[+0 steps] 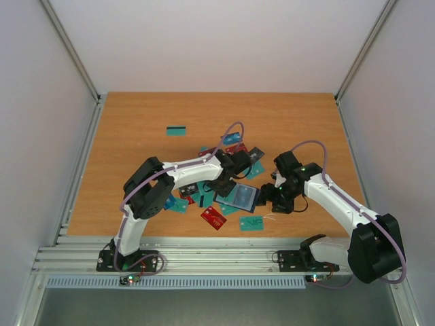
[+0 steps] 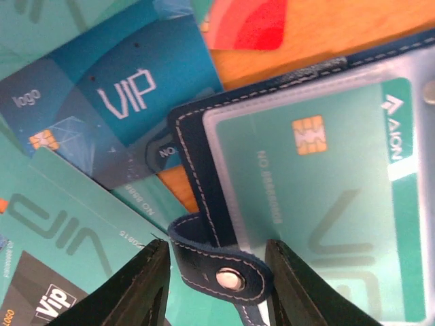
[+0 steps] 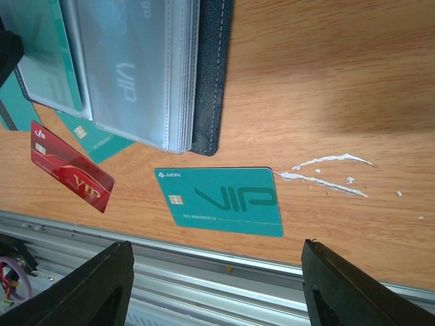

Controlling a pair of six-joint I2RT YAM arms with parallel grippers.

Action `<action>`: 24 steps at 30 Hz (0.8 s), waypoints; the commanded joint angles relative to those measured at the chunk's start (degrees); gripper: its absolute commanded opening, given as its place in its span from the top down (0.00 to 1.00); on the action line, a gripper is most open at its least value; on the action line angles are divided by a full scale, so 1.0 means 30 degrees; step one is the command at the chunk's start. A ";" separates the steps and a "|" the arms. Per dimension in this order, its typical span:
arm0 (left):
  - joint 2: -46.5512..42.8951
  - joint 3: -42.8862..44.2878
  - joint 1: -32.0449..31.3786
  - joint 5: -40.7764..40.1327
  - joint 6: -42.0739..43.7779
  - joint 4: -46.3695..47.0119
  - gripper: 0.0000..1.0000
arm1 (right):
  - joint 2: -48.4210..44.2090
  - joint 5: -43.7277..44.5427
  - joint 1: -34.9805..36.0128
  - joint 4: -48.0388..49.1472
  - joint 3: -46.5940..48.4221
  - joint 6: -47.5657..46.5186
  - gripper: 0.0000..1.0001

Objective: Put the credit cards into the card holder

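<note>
The card holder (image 1: 241, 195) lies open mid-table, its clear sleeves up; a teal card (image 2: 319, 170) sits inside one sleeve. My left gripper (image 2: 217, 282) is closing on the holder's dark blue clasp tab (image 2: 228, 277), with a finger against each end of the bent tab. Loose credit cards lie around it: a blue one (image 2: 115, 95), a red one (image 2: 248, 24), teal ones (image 2: 61, 217). My right gripper (image 3: 217, 285) hangs part open and holds nothing. It is over the table by the holder's right edge, just behind a teal card (image 3: 221, 200) and right of a red card (image 3: 71, 175).
A lone teal card (image 1: 177, 130) lies at the back left. An aluminium rail (image 1: 204, 255) runs along the near edge. White scratch marks (image 3: 326, 173) streak the wood beside the teal card. Walls close in the sides.
</note>
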 commanded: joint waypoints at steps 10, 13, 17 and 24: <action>-0.0329 0.0287 -0.0089 -0.1117 -0.0165 0.1001 0.91 | 0.0655 -0.0945 -0.0415 0.1571 -0.0614 0.0168 0.30; -0.0435 0.0081 -0.0086 -0.0260 0.0017 0.1472 0.99 | 0.1048 -0.1532 -0.0778 0.2539 -0.0968 0.0491 0.30; -0.0809 -0.0325 -0.0076 0.1488 0.0248 0.2322 1.00 | 0.1501 -0.2171 -0.1441 0.4106 -0.1593 0.0880 0.28; -0.0610 -0.0468 -0.0076 0.3449 0.0512 0.2729 1.00 | 0.2627 -0.3216 -0.2805 0.6493 -0.2782 0.1458 0.27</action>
